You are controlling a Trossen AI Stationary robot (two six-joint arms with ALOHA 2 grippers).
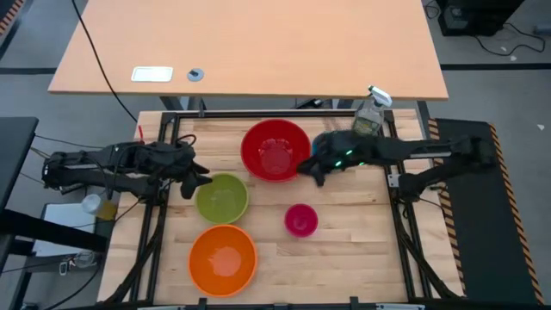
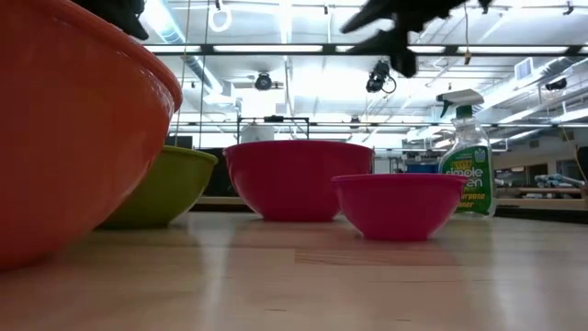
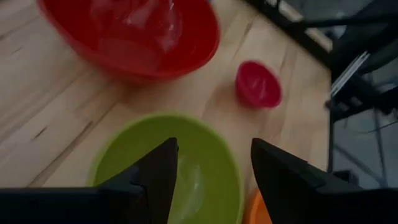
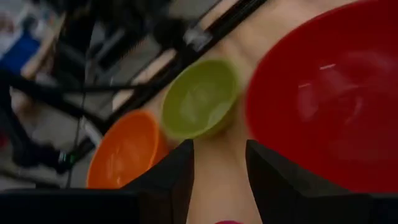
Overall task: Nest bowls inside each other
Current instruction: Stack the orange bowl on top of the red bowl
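Note:
Four bowls stand upright on their bases on the wooden table. The red bowl (image 1: 275, 150) is farthest back, and the lime green bowl (image 1: 222, 198) is left of centre. The small magenta bowl (image 1: 300, 220) is right of centre, and the orange bowl (image 1: 223, 258) is near the front edge. My left gripper (image 1: 202, 181) hangs open in the air at the lime bowl's left rim; in its wrist view (image 3: 214, 152) the bowl (image 3: 168, 168) lies below the fingers. My right gripper (image 1: 312, 175) hangs open and raised beside the red bowl's right rim (image 4: 329, 93), with nothing between its fingers (image 4: 219, 149).
A clear spray bottle (image 1: 370, 114) of greenish liquid stands at the table's far right corner, behind the right arm. A black frame (image 1: 405, 224) borders the table's left and right sides. Bare wood (image 1: 353, 258) lies at the front right, beside the magenta bowl.

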